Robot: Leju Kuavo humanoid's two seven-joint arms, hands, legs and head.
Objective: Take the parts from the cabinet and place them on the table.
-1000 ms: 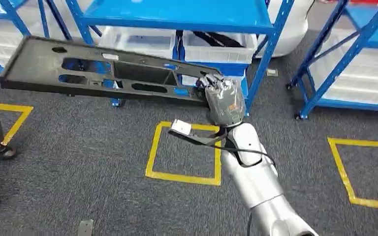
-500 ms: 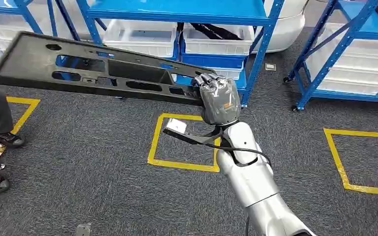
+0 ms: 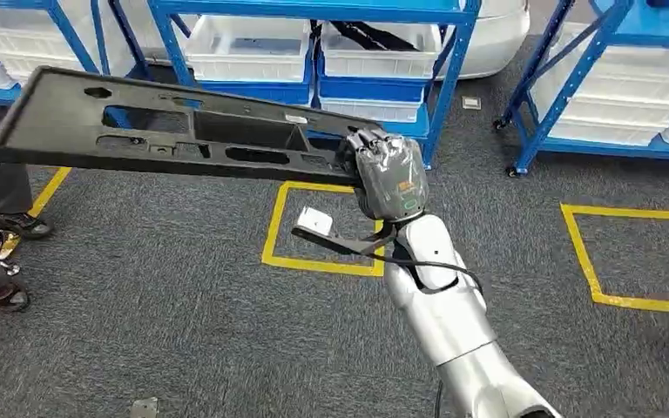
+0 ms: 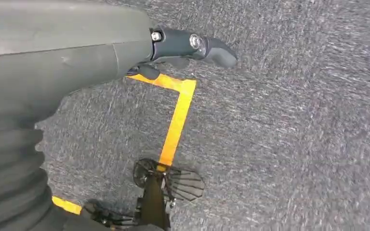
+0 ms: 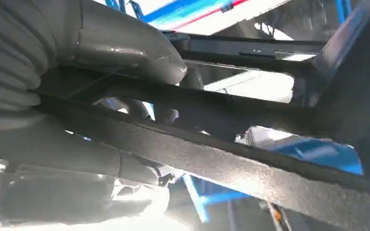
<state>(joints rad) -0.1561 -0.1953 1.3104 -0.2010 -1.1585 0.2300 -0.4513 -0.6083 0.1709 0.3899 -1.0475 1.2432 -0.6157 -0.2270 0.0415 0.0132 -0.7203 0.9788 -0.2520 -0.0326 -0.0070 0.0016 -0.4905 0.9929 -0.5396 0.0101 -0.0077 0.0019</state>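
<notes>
While closed around one end of the long black part point(image 3: 174, 131), right robot hand point(image 3: 388, 174) holds it stretching toward 9 o'clock.

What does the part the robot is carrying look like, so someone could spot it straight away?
In front of the blue shelving, the right hand grips one end of a long black panel held above the grey carpet. Its flat, slotted frame with cut-out openings distinguishes it from the white bins behind.

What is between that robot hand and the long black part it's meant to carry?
Nothing visible. The right hand already grips the long black part at its near end, holding it out over the grey carpet in front of the blue shelving. The table isn't in view, so that path can't be judged.
</notes>
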